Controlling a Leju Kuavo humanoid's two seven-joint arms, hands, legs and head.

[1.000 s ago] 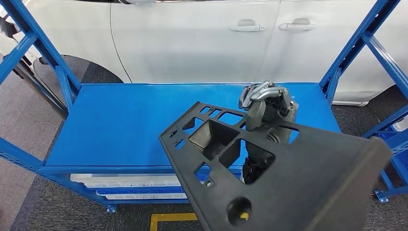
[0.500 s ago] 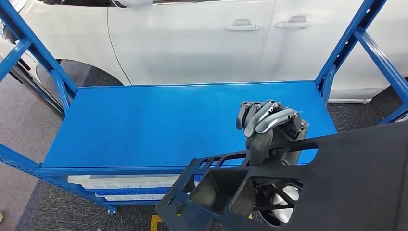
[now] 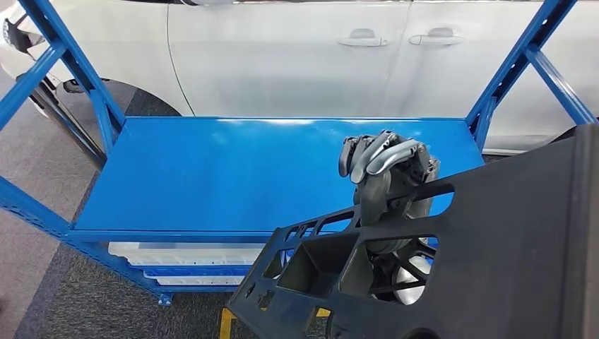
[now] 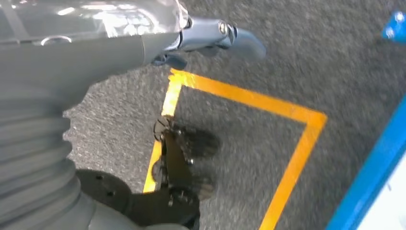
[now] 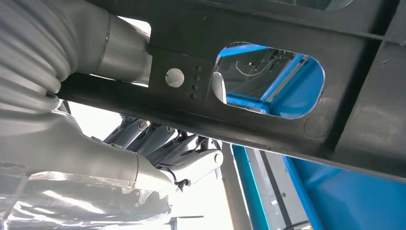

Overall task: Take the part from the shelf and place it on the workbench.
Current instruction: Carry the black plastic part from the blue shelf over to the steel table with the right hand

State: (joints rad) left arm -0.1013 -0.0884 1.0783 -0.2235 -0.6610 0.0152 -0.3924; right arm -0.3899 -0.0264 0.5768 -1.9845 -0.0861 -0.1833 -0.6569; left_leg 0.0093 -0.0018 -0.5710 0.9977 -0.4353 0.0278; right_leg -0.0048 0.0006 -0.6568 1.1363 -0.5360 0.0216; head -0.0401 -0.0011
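The part [image 3: 494, 261] is a big flat black plastic panel with a dull, smooth skin; it fills the lower right of the head view; its left end has many cut-out holes and box-shaped pockets, and its right end is a plain solid sheet with a thick raised edge. Its long side runs from the lower middle of the frame up to the right edge, so it tilts, with the holey end low and the plain end high. It is up in the air in front of the shelf [image 3: 212, 176], not lying on it.

The right hand [image 3: 385, 176] is shiny silver and grey metal; it pokes up through a cut-out of the part and its fingers [image 3: 374, 157] curl over a thin black bar, so it holds the part; in the right wrist view the same fingers [image 5: 191, 160] wrap round the bar below a rounded hole.

The shelf is a smooth, glossy blue board in a blue steel frame; behind it stands a white car [image 3: 297, 56] with two door handles.

In the left wrist view the left hand [image 4: 210, 40] hangs over rough grey carpet [image 4: 297, 62] with yellow tape lines [image 4: 249, 98]; it is wide open.
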